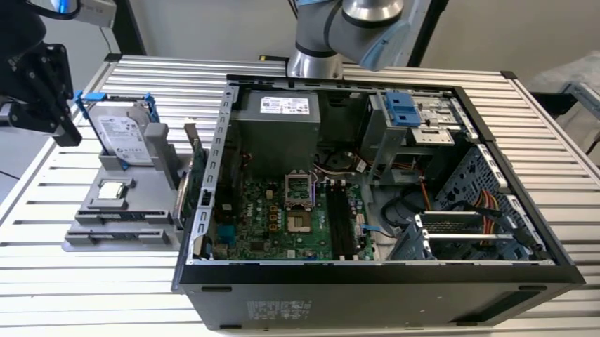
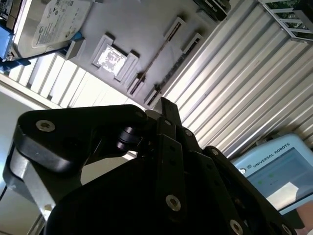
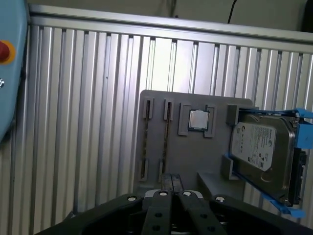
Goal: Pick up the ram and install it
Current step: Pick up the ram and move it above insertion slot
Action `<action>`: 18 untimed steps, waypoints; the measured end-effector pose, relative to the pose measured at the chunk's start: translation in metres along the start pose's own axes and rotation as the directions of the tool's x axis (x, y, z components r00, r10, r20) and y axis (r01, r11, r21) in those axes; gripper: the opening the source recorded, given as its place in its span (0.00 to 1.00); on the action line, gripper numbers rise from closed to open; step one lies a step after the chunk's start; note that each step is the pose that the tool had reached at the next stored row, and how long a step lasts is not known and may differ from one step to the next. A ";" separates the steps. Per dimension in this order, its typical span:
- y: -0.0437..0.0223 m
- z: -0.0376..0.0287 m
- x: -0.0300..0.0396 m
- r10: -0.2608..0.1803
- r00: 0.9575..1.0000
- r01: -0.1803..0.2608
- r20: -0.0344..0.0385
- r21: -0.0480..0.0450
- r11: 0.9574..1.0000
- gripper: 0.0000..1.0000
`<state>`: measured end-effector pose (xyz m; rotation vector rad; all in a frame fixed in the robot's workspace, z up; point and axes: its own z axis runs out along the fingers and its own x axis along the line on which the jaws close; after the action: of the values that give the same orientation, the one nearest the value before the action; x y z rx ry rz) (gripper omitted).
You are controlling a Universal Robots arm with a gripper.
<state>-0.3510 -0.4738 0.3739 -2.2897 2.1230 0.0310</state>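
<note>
The ram (image 3: 166,142) is seated edge-up in the grey tray (image 3: 195,156) (beside a processor chip (image 3: 198,119)); the gripper (image 3: 171,180) is poised nearby, jaws pressed together.

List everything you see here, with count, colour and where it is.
Table: one, silver, slatted, under everything.
Computer case: one, black, open, on the table.
Motherboard: one, green, inside the case.
Holder: one, grey, beside the case on the exterior view's left.
Hard drive: one, silver, blue bracket, upright in the holder.
Processor chip: one, silver, in a holder recess.
Ram: two, thin, dark, on edge in the holder slots beside the chip.
Arm: one, grey and blue, beyond the case.
Gripper: one, black, shut, near the holder.
</note>
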 end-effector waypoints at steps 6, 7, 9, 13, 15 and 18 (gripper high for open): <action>0.0008 0.0004 0.0075 0.000 1.000 0.000 0.000 0.000 1.000 0.00; 0.0009 0.0004 0.0084 0.000 1.000 0.000 0.000 0.000 1.000 0.00; 0.0012 0.0006 0.0096 0.000 1.000 0.000 0.000 0.000 1.000 0.00; 0.0013 0.0013 0.0104 0.000 1.000 0.000 0.000 0.000 1.000 0.00; 0.0012 0.0014 0.0104 0.000 1.000 0.000 0.000 0.000 1.000 0.00; 0.0013 0.0015 0.0104 0.000 1.000 0.000 0.000 0.000 1.000 0.00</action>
<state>-0.3515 -0.4842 0.3722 -2.2897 2.1230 0.0310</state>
